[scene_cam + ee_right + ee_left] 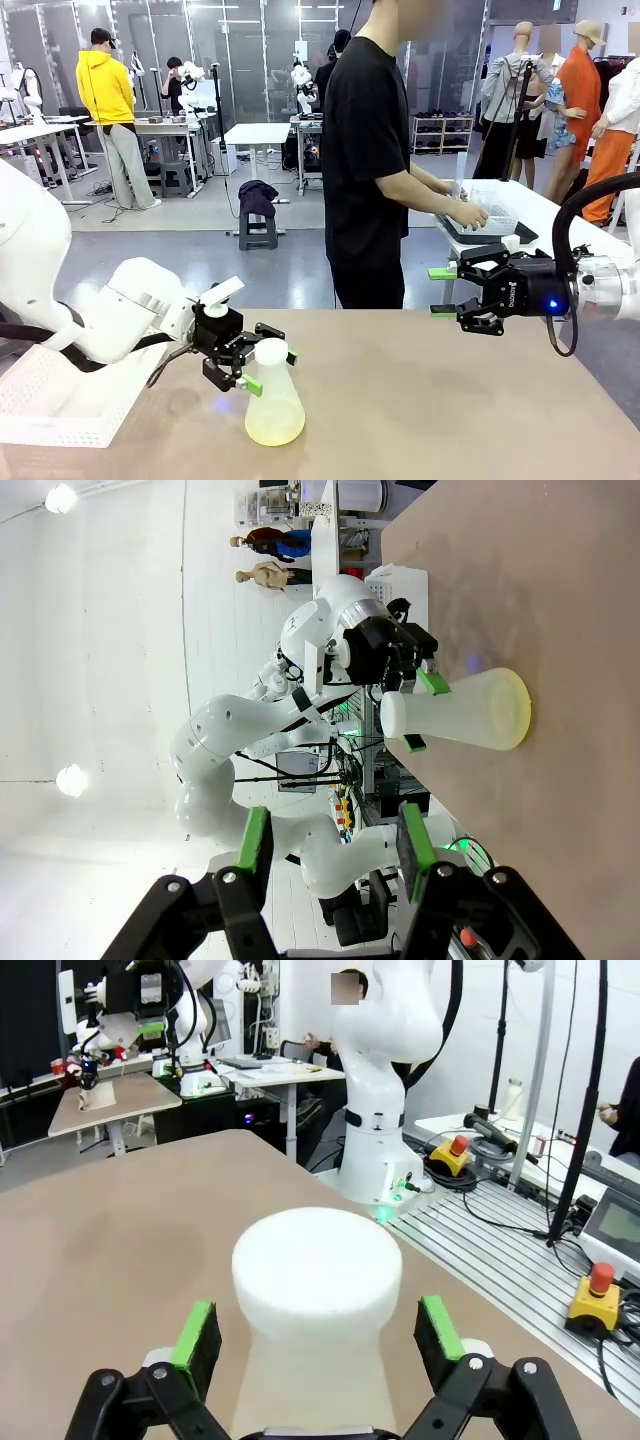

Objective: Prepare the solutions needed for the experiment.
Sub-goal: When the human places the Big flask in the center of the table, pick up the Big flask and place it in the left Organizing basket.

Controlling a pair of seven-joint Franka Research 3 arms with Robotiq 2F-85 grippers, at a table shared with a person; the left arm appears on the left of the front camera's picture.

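A frosted white conical flask [273, 395] stands upright on the tan table [450, 400], left of centre. A shallow layer of pale yellow solution [275, 430] shows through its base. My left gripper [270, 368] is open, its green pads on either side of the flask's neck with a gap on each side. In the left wrist view the flask's white top [316, 1270] sits between the left gripper's [317, 1328] fingers. My right gripper [442, 291] hangs open and empty above the table's right edge. In the right wrist view, beyond the right gripper [335, 845], are the flask [460, 712] and its solution [517, 710].
A white perforated tray [60, 405] lies at the table's left edge under my left arm. A person [370, 150] stands beyond the far edge, hands in a clear container [492, 213] on a side table.
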